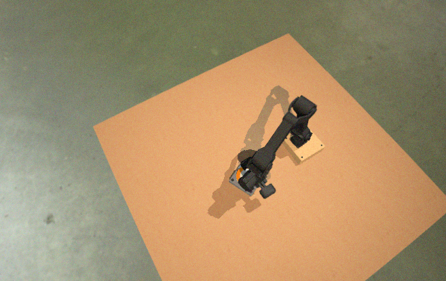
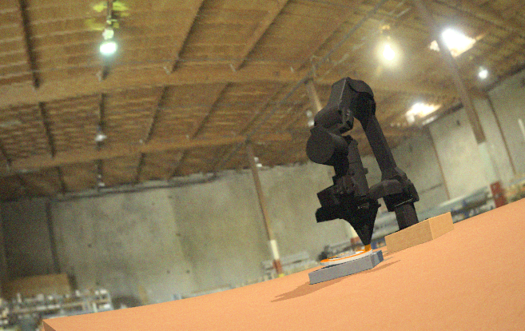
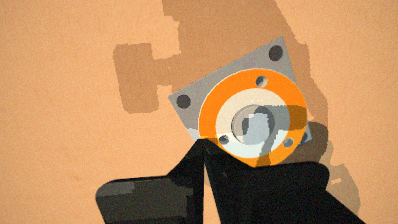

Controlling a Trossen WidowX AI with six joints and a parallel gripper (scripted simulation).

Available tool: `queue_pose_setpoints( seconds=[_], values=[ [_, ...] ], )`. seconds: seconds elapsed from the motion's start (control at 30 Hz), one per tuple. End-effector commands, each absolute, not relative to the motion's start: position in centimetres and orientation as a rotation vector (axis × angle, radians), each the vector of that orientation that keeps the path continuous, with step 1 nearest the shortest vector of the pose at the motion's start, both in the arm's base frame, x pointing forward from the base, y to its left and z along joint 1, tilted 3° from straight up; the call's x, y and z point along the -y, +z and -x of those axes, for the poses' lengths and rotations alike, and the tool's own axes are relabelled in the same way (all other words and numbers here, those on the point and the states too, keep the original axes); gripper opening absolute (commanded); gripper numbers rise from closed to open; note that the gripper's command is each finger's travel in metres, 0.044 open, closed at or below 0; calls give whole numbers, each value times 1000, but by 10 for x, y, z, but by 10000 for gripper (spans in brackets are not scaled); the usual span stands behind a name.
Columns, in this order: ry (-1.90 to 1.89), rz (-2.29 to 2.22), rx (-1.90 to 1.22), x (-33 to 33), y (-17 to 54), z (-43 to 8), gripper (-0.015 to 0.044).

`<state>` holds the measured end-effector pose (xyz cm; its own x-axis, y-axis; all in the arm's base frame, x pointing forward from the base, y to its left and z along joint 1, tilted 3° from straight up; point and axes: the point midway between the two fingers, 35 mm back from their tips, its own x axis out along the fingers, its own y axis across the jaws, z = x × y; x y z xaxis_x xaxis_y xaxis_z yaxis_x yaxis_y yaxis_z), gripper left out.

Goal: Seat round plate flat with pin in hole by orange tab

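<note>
The round plate [image 1: 238,174] [image 2: 350,259] [image 3: 214,100], white with an orange ring, sits around the post [image 3: 238,125] on the grey base [image 2: 338,273] [image 3: 250,61]. Three small holes show in the plate; the hole [image 3: 224,139] nearest the fingertips is the one beside the tab. I cannot make out the pin, nor whether the plate lies fully flat. My gripper [image 2: 367,243] [image 3: 202,143] is shut and empty, pointing down. Its fingertips are at the orange tab [image 2: 367,248], apparently touching it, and mostly hide it in the wrist view. The arm hides the fingertips in the top view.
The arm's wooden mounting block [image 1: 309,150] [image 2: 414,237] stands behind the base. The orange-brown mat [image 1: 189,139] [image 2: 440,284] [image 3: 60,100] lies under everything. The arm's shadow falls across the base and plate.
</note>
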<state>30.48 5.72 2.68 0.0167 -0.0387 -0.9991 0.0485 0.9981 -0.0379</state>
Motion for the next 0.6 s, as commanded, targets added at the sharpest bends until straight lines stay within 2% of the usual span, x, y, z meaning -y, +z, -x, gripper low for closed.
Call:
queue_pose_setpoints(
  seconds=[0.0, 0.57],
  values=[
    [-75, -8, -1572, -55, 24, -296, 0],
    [-76, -8, -1573, -49, 24, -285, 0]
  ],
)
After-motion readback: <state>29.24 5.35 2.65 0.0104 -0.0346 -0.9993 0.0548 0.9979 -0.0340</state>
